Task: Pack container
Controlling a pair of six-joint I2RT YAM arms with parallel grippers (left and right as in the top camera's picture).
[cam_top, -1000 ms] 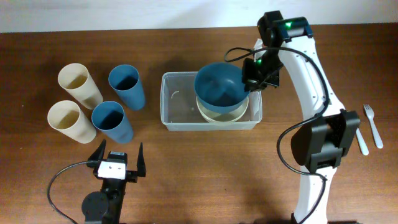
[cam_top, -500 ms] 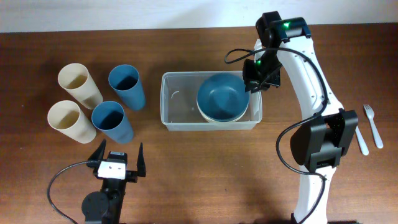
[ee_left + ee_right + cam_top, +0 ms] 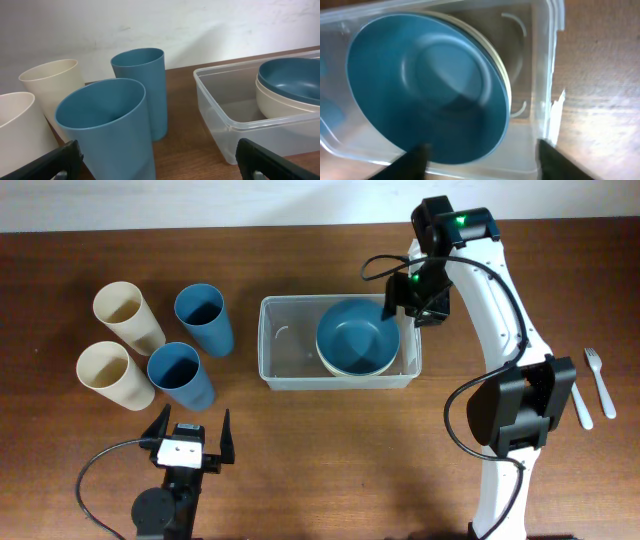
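The clear, translucent rectangular plastic container (image 3: 290,345) sits on the middle of the brown wooden table (image 3: 330,450), long side running left to right. Its right half holds a round blue plastic bowl (image 3: 355,332) nested in a round cream bowl (image 3: 345,370), and its left half is bare. I judge it light and thin-walled, so it will likely flex if squeezed. It also looks slick and weighted toward the bowl end. If I must shift it, I would pinch the stiffer rolled rim on the short wall beside the bowls, not the smooth side. My right gripper (image 3: 393,301) hangs over the container's far right corner, just above the blue bowl's edge, fingers spread and gripping nothing. The bowl rests on its own. My left gripper (image 3: 191,428) waits near the table's front edge, fingers wide apart and empty. Ahead of it stand two tall cream cups (image 3: 128,315) and two tall blue cups (image 3: 204,318), upright and close together, well left of the container. Far right lies a pale fork (image 3: 600,380).
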